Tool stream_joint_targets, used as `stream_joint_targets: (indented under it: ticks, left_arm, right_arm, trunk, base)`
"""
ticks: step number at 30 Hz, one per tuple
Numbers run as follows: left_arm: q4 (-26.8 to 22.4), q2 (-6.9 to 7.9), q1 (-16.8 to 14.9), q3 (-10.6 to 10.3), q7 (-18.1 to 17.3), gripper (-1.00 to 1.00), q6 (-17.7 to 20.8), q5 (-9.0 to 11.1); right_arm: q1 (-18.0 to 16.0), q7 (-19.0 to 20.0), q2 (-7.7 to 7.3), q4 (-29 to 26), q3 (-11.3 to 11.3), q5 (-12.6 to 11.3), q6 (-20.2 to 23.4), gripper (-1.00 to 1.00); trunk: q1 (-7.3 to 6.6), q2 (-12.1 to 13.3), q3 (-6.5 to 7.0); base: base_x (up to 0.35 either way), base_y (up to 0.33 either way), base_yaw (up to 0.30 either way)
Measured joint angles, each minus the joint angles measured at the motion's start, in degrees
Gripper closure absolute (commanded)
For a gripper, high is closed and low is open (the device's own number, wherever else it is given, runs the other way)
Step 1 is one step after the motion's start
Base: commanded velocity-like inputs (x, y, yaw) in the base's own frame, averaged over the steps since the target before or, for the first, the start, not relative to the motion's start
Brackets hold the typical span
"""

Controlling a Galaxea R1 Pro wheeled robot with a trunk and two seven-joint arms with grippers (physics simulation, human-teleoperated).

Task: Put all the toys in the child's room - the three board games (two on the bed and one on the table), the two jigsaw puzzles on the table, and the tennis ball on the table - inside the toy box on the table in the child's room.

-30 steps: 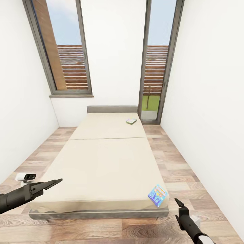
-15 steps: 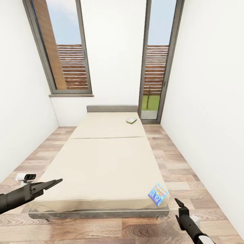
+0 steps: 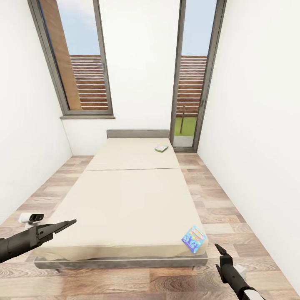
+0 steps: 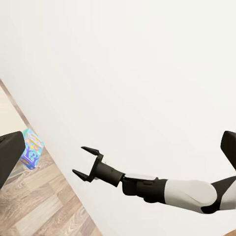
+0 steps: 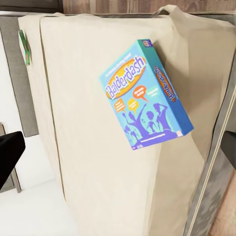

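The bed point(image 3: 133, 200) with its cream top fills the middle of the child's room. A blue board game point(image 3: 194, 239) reading Balderdash point(image 5: 145, 96) lies on the bed's near right corner. A second, green-and-white board game point(image 3: 161, 148) lies far up the bed near the headboard. My right gripper point(image 3: 221, 250) hangs open over the floor, just right of and below the blue carton; its spread fingers also appear in the left wrist view point(image 4: 81, 160). My left gripper point(image 3: 68, 225) is open at the bed's near left corner, holding nothing. The table, toy box, jigsaw puzzles and tennis ball are out of view.
White walls close in on both sides, with strips of wood-plank floor point(image 3: 216, 196) along the bed. A tall window point(image 3: 79, 58) and a glass door point(image 3: 193, 79) stand behind the headboard. The small white device point(image 3: 31, 217) at the left is the camera on my left arm.
The whole picture has shifted by a few pixels. Both arms and both cartons keep their places.
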Motion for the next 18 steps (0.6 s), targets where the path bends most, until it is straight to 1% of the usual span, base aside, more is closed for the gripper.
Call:
stream_joint_targets:
  ticks: [5, 12, 18]
  left_arm:
    - [0.02, -0.04, 0.00, -0.15, -0.01, -1.00, -0.02, -0.01]
    - [0.00, -0.06, 0.00, -0.23, 0.00, -1.00, -0.14, -0.03]
    - [0.02, -0.07, 0.00, -0.28, -0.01, -1.00, -0.19, -0.02]
  right_arm:
    - [0.00, -0.04, 0.00, -0.02, 0.00, 0.01, 0.00, -1.00]
    - [-0.01, -0.01, 0.00, 0.00, 0.00, 0.00, 0.00, -1.00]
    - [-0.03, 0.01, 0.00, -0.02, 0.00, 0.00, 0.00, -1.00]
  trunk:
    - [0.00, 0.00, 0.00]
    - [0.00, 0.00, 0.00]
    - [0.00, 0.00, 0.00]
  base:
    - [0.000, -0.204, 0.000]
    - [0.000, -0.116, 0.000]
    - [0.000, -0.227, 0.000]
